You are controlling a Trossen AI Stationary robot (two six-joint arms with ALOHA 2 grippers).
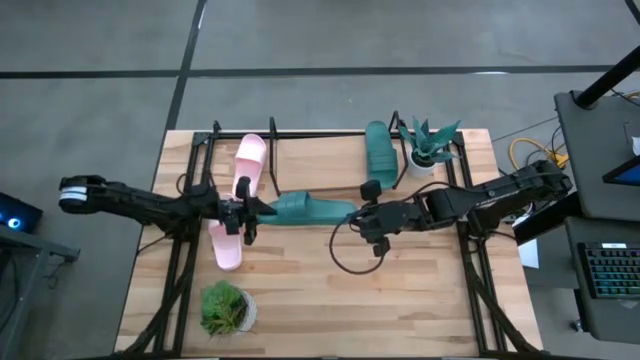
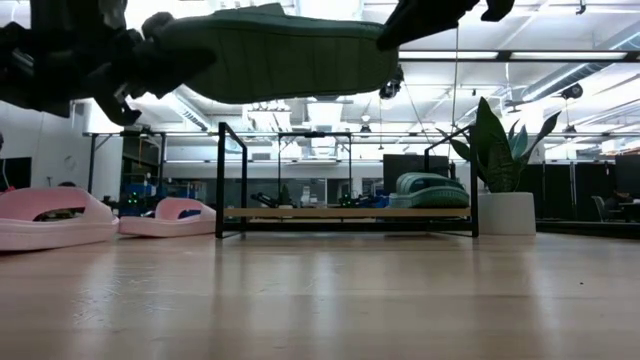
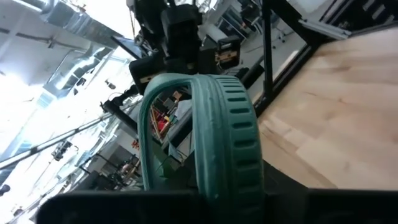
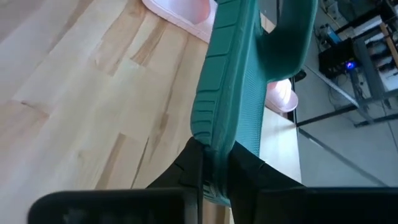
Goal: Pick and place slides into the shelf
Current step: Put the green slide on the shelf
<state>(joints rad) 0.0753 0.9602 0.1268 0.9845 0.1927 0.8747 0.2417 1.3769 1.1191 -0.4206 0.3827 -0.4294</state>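
I am holding a teal slide (image 1: 305,208) in the air in front of the shelf (image 1: 330,160), one end in each hand: the left gripper (image 1: 247,213) is pinching one end, the right gripper (image 1: 366,220) is clamping the other, so it hangs level. Inside the shelf, another teal slide (image 1: 380,150) is standing at its plant (image 1: 430,145) end; a pink slide (image 1: 248,165) is lying on the table just outside the opposite end. A second pink slide (image 1: 225,246) is lying in front of the shelf.

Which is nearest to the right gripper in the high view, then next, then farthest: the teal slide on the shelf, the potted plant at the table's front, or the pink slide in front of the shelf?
From the right gripper:
1. Teal slide on the shelf, just behind it.
2. Pink slide in front of the shelf, across by the left gripper.
3. Front potted plant, front left corner.
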